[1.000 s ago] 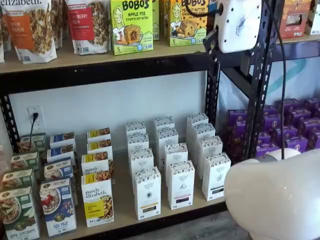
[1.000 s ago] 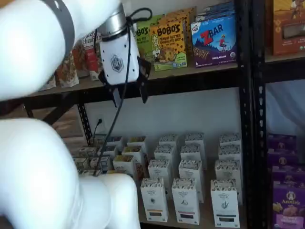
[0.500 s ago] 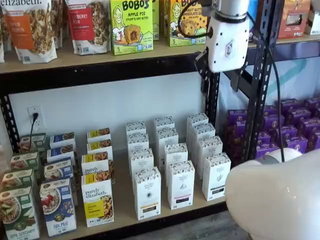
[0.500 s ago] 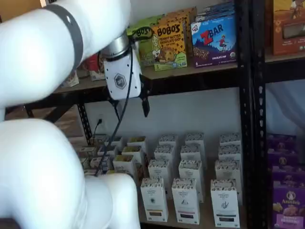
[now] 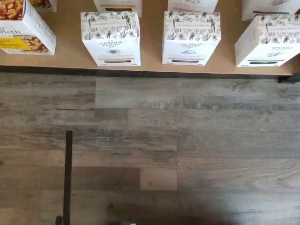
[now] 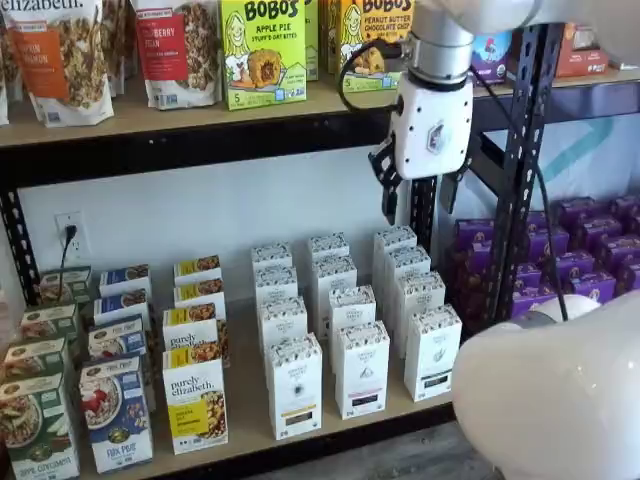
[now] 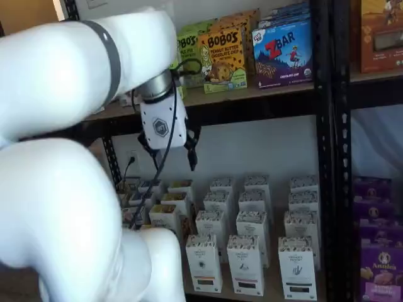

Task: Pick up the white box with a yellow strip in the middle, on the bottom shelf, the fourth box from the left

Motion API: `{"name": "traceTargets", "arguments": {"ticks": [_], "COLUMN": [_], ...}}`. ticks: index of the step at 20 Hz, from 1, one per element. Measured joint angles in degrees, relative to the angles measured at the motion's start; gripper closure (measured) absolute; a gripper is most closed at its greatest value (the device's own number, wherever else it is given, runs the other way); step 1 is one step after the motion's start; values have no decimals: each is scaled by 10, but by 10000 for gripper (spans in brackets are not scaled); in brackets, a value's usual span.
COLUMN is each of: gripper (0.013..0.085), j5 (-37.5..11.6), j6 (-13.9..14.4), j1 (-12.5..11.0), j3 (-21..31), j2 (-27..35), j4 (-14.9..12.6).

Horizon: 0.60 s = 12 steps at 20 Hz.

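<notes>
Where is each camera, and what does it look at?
Wrist view: on the wrist, facing down at the floor and the bottom shelf edge; a black gripper finger shows at lower left.
Shelf view: facing the shelves, showing the open gripper and the arm.
Shelf view: at an angle, with the arm big up close.
All three share the white box.

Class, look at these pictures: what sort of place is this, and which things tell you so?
Probably a mock grocery aisle or a stockroom: a black metal rack holds rows of boxed foods, such as Bobo's oat bites and repeated white cartons on the bottom shelf.
</notes>
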Motion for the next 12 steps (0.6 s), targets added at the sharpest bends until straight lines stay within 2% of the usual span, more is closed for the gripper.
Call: {"name": "traceTargets", "arguments": {"ticks": [5,8,12], "gripper": [130,130,130], "j5": [-66,-103,-148], "j6": [26,47,53], "j1": [20,32,37], "j3": [32,49,65], "j2": [19,34,61], "j4": [-13,-30,-27]}}
